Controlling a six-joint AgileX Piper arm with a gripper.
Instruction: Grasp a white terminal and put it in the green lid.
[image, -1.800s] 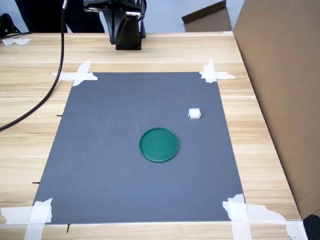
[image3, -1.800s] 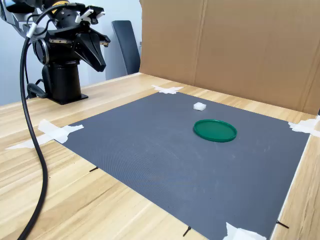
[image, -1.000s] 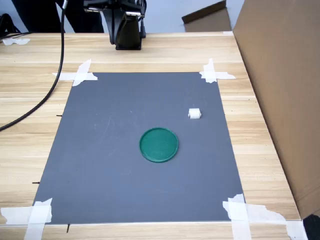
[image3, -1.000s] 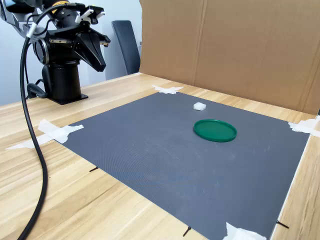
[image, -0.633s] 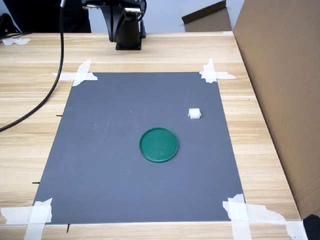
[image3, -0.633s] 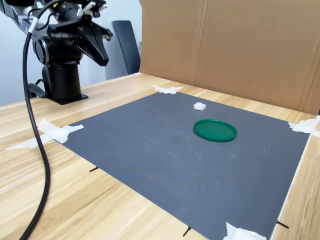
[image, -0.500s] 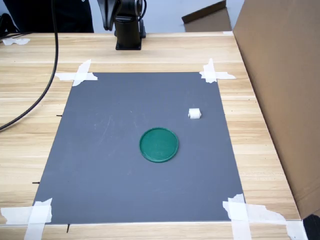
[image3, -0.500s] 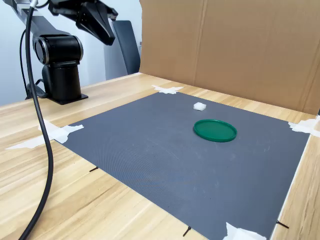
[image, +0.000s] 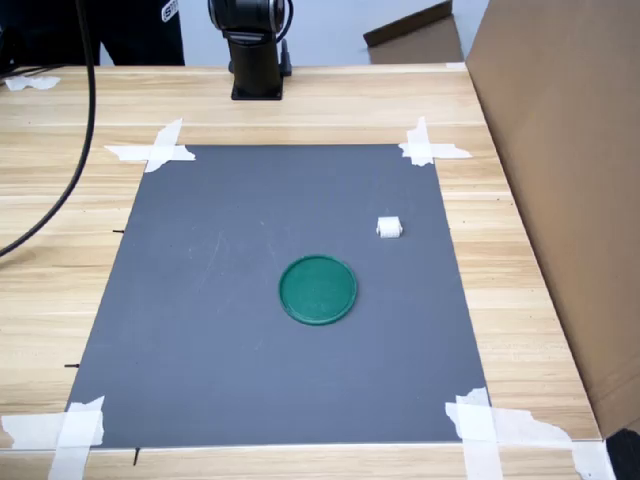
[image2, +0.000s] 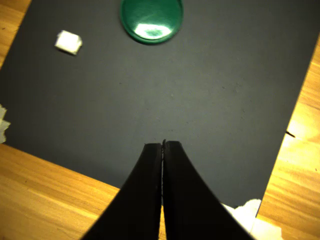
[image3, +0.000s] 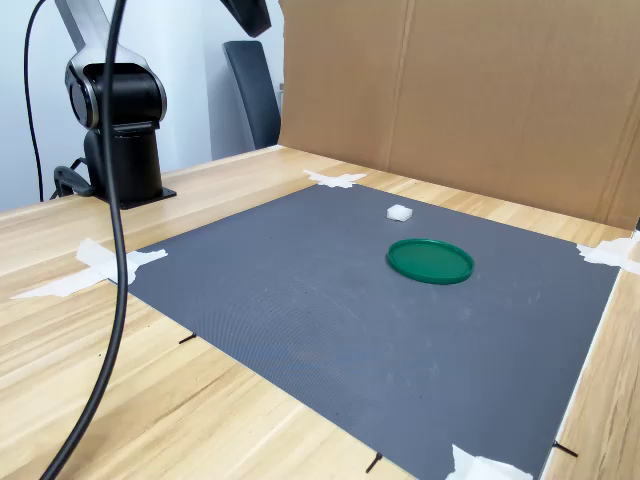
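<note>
Wooden surface (image: 300, 105), grey mat (image: 200, 300) taped down. The green lid (image: 318, 290) sits mid-mat, empty; the white terminal (image: 389, 228) lies just beyond, toward the first exterior view's right. Jaws closed on nothing, high above the mat's edge — the whole task remains.

gripper (image2: 163, 145): wrist view shows only the two black fingers pressed together, roots cut off at the frame edge; second exterior view has just the tip (image3: 252, 14) at the top edge
arm (image: 253, 40): first exterior view shows only the base column, upper links out of frame
green lid (image2: 151, 19): far rim clipped in the wrist view
white terminal (image: 389, 228): too small for any detail
cable (image3: 110, 250): both ends run out of frame
</note>
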